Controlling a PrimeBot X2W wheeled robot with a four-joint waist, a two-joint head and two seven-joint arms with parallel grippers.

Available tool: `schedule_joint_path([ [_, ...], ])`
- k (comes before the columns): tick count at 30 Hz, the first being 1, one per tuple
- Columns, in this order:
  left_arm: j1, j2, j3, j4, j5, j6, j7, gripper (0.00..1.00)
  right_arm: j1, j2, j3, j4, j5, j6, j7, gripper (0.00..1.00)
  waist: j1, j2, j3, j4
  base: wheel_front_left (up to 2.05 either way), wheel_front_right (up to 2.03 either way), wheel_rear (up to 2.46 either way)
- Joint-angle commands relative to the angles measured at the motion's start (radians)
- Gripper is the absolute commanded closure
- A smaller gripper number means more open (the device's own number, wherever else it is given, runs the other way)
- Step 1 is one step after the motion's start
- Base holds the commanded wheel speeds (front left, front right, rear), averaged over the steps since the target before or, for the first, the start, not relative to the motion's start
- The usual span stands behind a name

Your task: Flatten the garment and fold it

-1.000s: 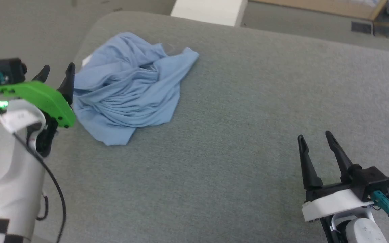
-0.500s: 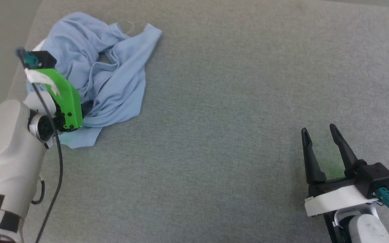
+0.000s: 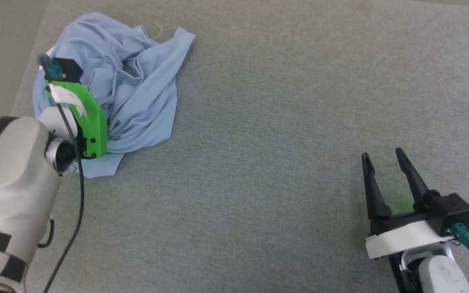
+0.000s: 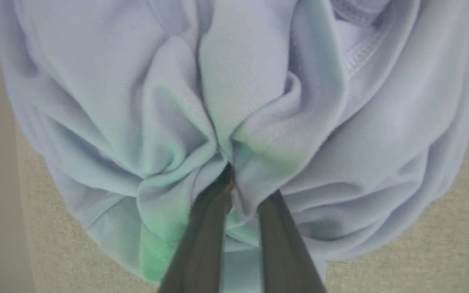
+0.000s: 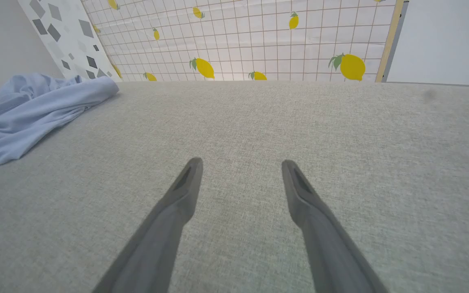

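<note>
since half a second ago the left gripper [image 4: 231,181] has drawn its fingers together. it now pinches a gathered ridge of the garment [image 3: 141,87], and in the left wrist view the cloth puckers toward its tips. in the head view the garment lies crumpled at about ten o'clock on the grey cushion [image 3: 283,134], with one loose flap reaching toward twelve. the step in hand, i judge, is a first hold for dragging the heap out flat. to do it well, the pinch should catch an edge or hem rather than several layers. the pull should go low and slow toward the open middle so the folds fall out. the left arm reaches in from eight o'clock, wrist bent down onto the cloth. the right gripper [image 3: 382,155] sits at four o'clock, fingers spread and empty, well apart from the garment.
</note>
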Motion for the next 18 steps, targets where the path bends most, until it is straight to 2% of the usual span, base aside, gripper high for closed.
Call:
schedule_joint_path([
  [1, 0.023, -0.01, -0.007, 0.001, 0.004, -0.004, -0.048, 1.0, -0.015, 0.001, 0.003, 0.005, 0.009, -0.002, -0.009, 0.0, -0.0001, 0.0044, -0.018, 0.008, 0.0, 0.0, 0.0],
  [6, -0.014, 0.0, -0.007, -0.012, 0.021, -0.004, -0.219, 1.0, -0.009, 0.001, 0.008, 0.029, 0.025, -0.002, -0.011, 0.0, -0.0001, 0.0044, -0.066, 0.02, 0.0, 0.0, 0.0],
  [12, -0.071, -0.001, 0.039, -0.012, 0.025, 0.001, -0.425, 1.0, 0.008, 0.001, 0.014, 0.059, 0.05, -0.002, -0.012, 0.0, -0.0001, 0.0044, -0.143, 0.03, 0.0, 0.0, 0.0],
  [18, -0.136, 0.012, 0.057, -0.038, 0.039, 0.0, -0.53, 1.0, 0.037, 0.001, 0.017, 0.078, 0.079, -0.002, -0.013, 0.0, -0.0001, 0.0044, -0.218, 0.03, 0.0, 0.0, 0.0],
])
